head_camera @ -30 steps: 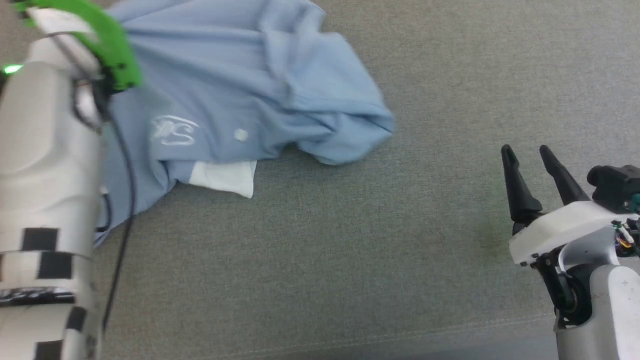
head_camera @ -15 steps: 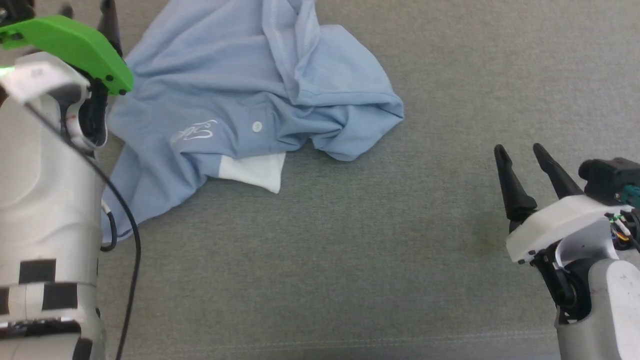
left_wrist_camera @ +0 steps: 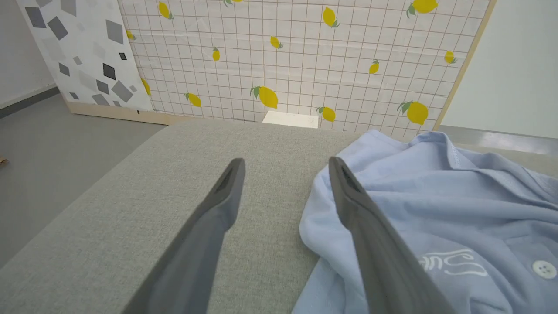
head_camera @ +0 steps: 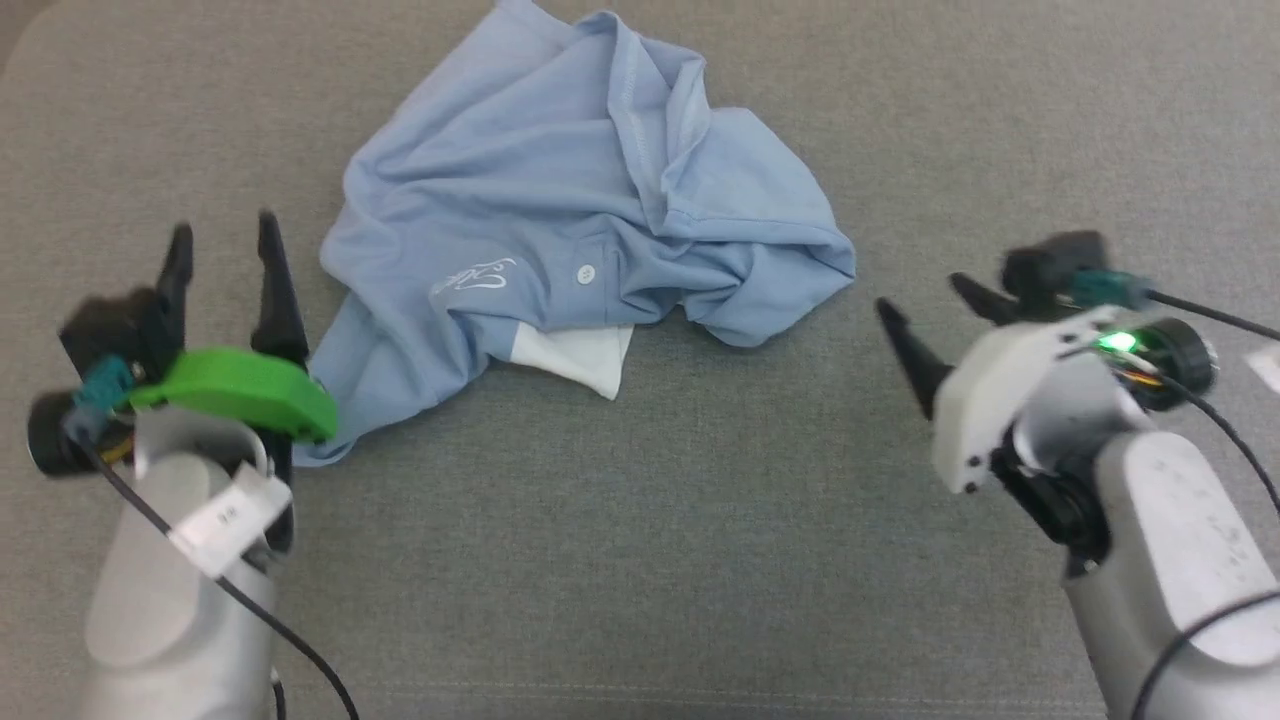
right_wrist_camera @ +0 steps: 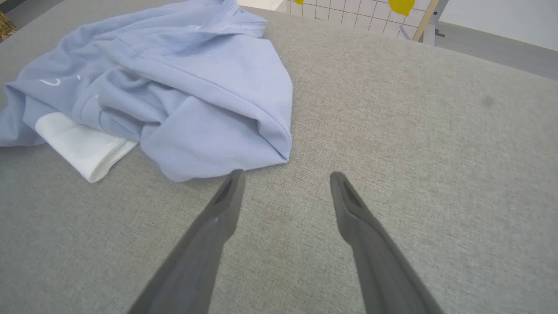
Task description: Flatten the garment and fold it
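grey woven surface (head_camera: pixel 700 500), lemon-print grid panel (left_wrist_camera: pixel 283 65) behind, crumpled light blue knit polo shirt (head_camera: pixel 560 200) between left gripper (head_camera: pixel 222 228) and right gripper (head_camera: pixel 922 295), both spread wide, empty

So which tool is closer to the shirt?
The left tool, green-capped: it sits at the edge of the crumpled light blue polo shirt; the right tool stands apart.

The right gripper (right_wrist_camera: pixel 286 173) is hovering, fingers (right_wrist_camera: pixel 218 218) apart, over the grey cushion (right_wrist_camera: pixel 436 152); the crumpled shirt (right_wrist_camera: pixel 174 78) is lying just beyond them.
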You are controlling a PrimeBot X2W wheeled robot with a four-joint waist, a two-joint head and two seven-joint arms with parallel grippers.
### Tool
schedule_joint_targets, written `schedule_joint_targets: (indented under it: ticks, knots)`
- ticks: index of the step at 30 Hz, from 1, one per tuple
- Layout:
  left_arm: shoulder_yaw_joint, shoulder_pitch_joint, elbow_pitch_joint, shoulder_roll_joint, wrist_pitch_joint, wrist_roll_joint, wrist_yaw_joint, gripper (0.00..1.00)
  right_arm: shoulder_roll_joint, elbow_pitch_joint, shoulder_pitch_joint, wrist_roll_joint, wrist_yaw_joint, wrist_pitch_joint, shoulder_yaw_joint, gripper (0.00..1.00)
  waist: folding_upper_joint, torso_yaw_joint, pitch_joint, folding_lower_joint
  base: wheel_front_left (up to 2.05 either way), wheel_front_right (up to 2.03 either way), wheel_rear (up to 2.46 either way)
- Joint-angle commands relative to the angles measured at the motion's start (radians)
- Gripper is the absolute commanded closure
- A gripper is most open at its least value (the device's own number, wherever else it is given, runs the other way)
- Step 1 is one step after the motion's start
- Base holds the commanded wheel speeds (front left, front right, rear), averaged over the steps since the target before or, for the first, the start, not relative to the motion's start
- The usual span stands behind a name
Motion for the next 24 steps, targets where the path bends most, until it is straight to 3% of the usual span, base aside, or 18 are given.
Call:
schedule_joint_targets:
  ticks: [1, 11, 22, 23, 24]
  knots:
    - [0.002, 0.029, -0.017, -0.008, -0.009, 0.005, 0.008, 0.00, -0.002, 0.016, -0.037, -0.002, -0.001, 0.026, 0.032, 0.00, 0.0000, 0.018, -0.019, 0.0000, 0.00, 0.00, 0.00]
    - [-0.018, 0.101, -0.093, -0.063, -0.012, -0.015, 0.020, 0.00, 0.002, 0.257, -0.303, 0.005, -0.001, 0.243, 0.250, 0.00, 0.0000, 0.096, 0.014, 0.0000, 0.00, 0.00, 0.00]
    - [-0.051, 0.069, -0.079, -0.087, -0.010, -0.020, 0.013, 0.00, 0.005, 0.486, -0.385, 0.017, -0.001, 0.258, 0.394, 0.00, 0.0000, 0.154, 0.071, 0.0000, 0.00, 0.00, 0.00]
    - [-0.050, 0.070, -0.077, -0.086, -0.011, -0.021, 0.014, 0.00, 0.004, 0.498, -0.388, 0.029, -0.001, 0.252, 0.398, 0.27, 0.0000, 0.152, 0.070, 0.0000, 0.00, 0.00, 0.00]
    - [-0.049, 0.071, -0.075, -0.085, -0.011, -0.022, 0.015, 0.00, 0.004, 0.505, -0.391, 0.041, -0.001, 0.243, 0.397, 0.80, 0.0000, 0.149, 0.067, 0.0000, 0.00, 0.00, 0.00]
